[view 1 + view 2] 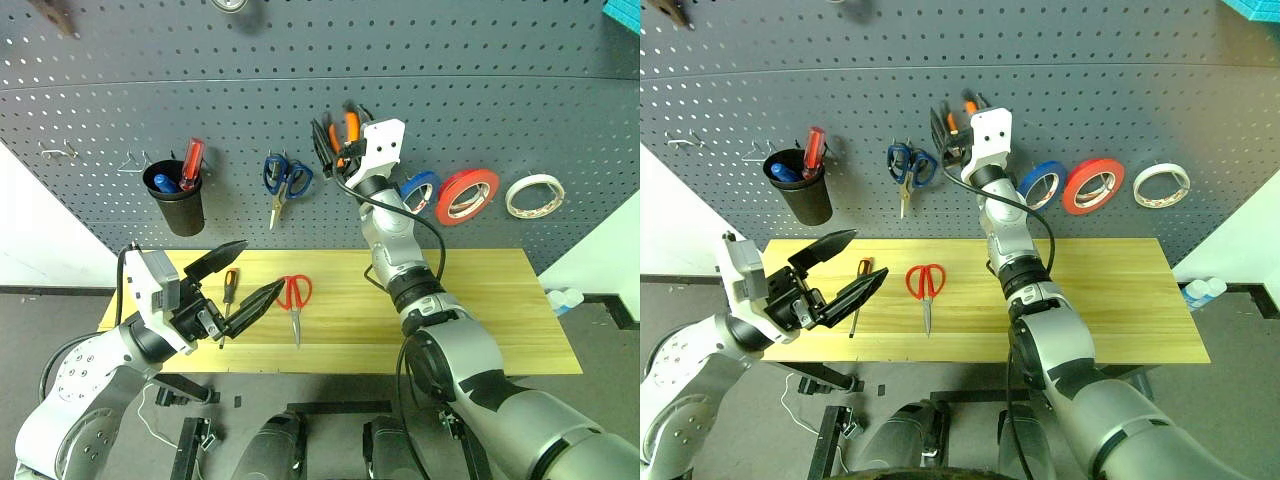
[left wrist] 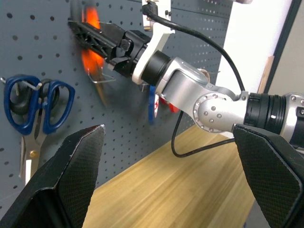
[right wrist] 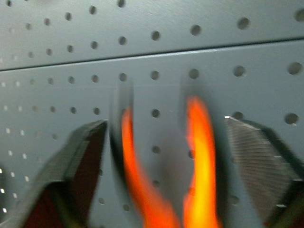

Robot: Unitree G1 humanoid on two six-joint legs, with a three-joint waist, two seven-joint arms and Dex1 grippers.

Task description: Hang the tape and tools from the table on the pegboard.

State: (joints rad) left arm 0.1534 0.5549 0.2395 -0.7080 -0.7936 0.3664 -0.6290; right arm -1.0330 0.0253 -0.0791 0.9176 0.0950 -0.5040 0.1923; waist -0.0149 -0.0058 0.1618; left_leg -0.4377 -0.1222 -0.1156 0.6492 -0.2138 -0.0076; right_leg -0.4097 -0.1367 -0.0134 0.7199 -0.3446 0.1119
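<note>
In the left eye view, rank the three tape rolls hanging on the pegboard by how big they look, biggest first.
1. Red tape: looks largest.
2. Whitish roll: a bit smaller.
3. Blue roll: unsure, since the right arm covers part of it; what shows looks about the whitish roll's size.
All three hang on the same pegboard, so camera nearness matters little.

On your long light-wood plank desk [image 1: 1100, 300] lie a slim orange-and-black-handled screwdriver [image 1: 859, 287] and, just beside it toward the middle, red-handled scissors [image 1: 926, 288], blades pointing to the near edge.
</note>
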